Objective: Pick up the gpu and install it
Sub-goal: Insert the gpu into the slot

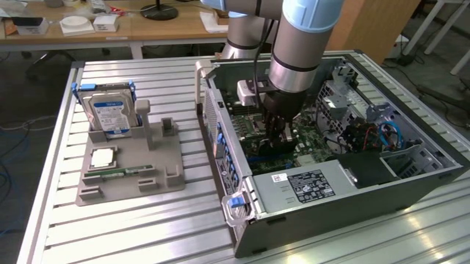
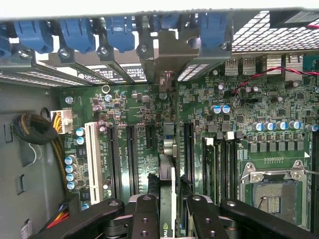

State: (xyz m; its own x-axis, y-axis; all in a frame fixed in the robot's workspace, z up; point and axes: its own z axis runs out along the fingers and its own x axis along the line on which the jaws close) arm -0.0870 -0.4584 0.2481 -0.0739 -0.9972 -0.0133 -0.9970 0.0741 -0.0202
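Gripper: the gripper (image 1: 278, 137) (image 2: 168, 201) is down inside the open computer case (image 1: 353, 192), with its black fingers (image 2: 146, 209) pressed against both faces of the gpu (image 2: 167, 164) and pinching it.
Gpu: held edge-on between the fingers, it stands upright over the motherboard (image 2: 134, 107). Its silver bracket end reaches the case's rear wall, under the row of blue retention clips (image 2: 75, 35).
Gpu placement: it lines up with the black expansion slots (image 2: 130, 154), with slots on either side of it. Whether its edge is seated in a slot cannot be told.
Motherboard: green, lying flat in the bottom of the case. It has a white slot (image 2: 91, 159) at one side and the empty processor socket (image 2: 271, 191) at the other.
Arm: the grey arm (image 1: 301, 49) comes down into the case from above.
Case: it lies on its side on the slatted metal table (image 1: 147, 231), side panel off, with the labelled power supply (image 1: 309, 184) at its near end.
Tray: a grey parts tray (image 1: 118, 187) sits on the table at the exterior view's left, well apart from the gripper.
Tray contents: a hard drive (image 1: 110, 113) stands upright in it, with a processor chip (image 1: 101, 158) lying flat and a memory stick (image 1: 121, 171) standing on its long edge.
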